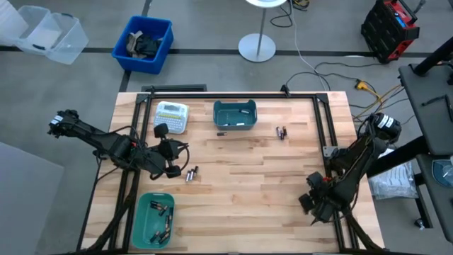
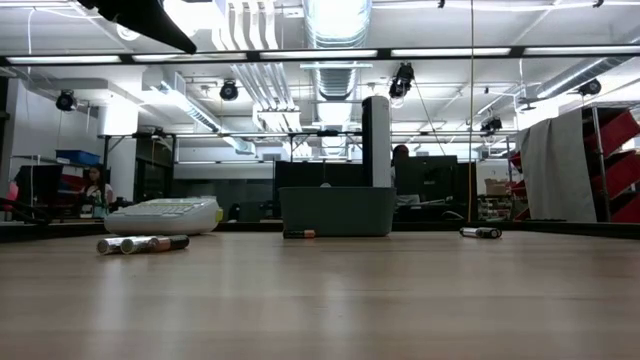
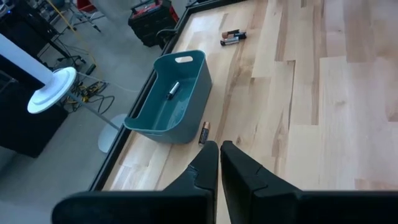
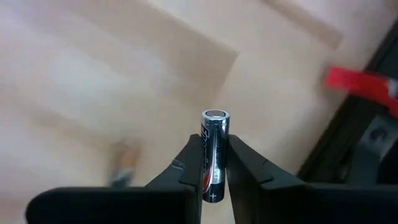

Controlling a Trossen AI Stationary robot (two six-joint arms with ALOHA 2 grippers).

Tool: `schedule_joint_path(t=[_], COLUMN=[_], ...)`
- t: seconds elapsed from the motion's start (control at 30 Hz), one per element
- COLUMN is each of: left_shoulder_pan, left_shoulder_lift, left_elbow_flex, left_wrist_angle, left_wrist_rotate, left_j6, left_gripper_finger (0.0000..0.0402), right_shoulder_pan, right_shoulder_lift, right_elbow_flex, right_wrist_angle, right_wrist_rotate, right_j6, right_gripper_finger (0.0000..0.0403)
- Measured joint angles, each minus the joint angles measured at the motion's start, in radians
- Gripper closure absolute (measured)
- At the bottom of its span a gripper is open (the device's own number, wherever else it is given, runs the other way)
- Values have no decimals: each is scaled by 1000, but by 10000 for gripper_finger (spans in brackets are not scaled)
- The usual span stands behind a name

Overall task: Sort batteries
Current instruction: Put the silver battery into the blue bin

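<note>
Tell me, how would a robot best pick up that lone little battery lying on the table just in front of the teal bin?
Probably from straight above. The battery lies flat on the table, its side close to the bin wall. Close the gripper across the middle of its round barrel, with one finger slipping into the narrow space beside the bin, so it cannot tip.

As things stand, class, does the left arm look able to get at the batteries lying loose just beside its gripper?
Probably yes. The left gripper, fingers shut and empty, sits right by the batteries on bare table, with nothing between them; it would need to open first.
</note>
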Motion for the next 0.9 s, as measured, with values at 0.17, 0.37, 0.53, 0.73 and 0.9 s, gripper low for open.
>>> schedule_joint_path(t=[0.17,0.37,0.53,0.73,0.9], left_shoulder_pan=[0,0,0,0,0], left_shoulder_lift=[0,2,2,5,5], left_elbow_flex=[0,0,0,0,0], left_wrist_angle=[3,8,29,66,68], left_wrist_rotate=[0,0,-1,-3,-3], left_j6=[11,12,28,82,131], left_gripper_finger=[401,401,401,401,401], right_shoulder_pan=[-44,-190,-397,-757,-1088], right_shoulder_lift=[-55,-97,-99,-102,-99], right_elbow_flex=[92,129,145,144,144], right_wrist_angle=[-142,-108,44,413,781], right_wrist_rotate=[232,618,810,756,387], right_j6=[-40,-304,-714,-1374,-1842], right_gripper_finger=[365,365,365,365,363])
